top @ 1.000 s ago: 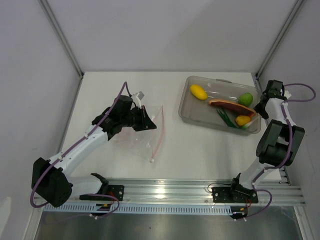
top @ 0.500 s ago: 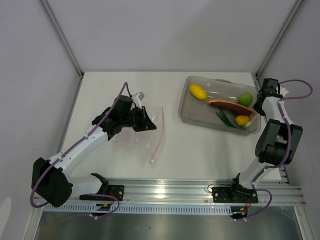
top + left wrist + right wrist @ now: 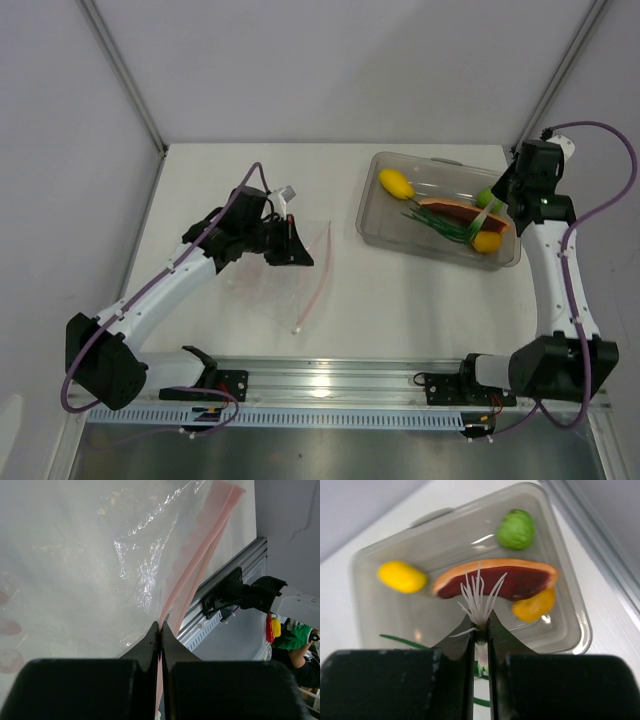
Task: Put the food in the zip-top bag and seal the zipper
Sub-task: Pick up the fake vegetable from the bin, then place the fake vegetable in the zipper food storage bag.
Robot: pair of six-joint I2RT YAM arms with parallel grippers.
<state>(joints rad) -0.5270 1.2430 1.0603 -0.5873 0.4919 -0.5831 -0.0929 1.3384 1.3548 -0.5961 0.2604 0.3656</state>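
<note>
The clear zip-top bag (image 3: pixel 285 280) lies on the table left of centre, its pink zipper (image 3: pixel 318 272) along the right edge. My left gripper (image 3: pixel 298 250) is shut on that zipper (image 3: pixel 200 555), fingertips (image 3: pixel 152 635) pressed together over the strip. My right gripper (image 3: pixel 497 204) hangs over the tray, shut on the thin green vegetable (image 3: pixel 479 597) by its white root end; the leaves (image 3: pixel 440 225) trail down to the left. Two yellow lemons (image 3: pixel 397 183) (image 3: pixel 487 241), the green lime (image 3: pixel 516 528) and the meat slice (image 3: pixel 455 210) lie in the tray.
The rigid clear tray (image 3: pixel 372 218) stands at the back right, close to the right wall post. An aluminium rail (image 3: pixel 330 385) runs along the near table edge, also visible past the bag as the rail (image 3: pixel 225 600) in the left wrist view.
My right gripper closed on the green vegetable and rose with it, pulling its white end up off the tray floor. The left gripper kept its hold and shifted the bag slightly.
</note>
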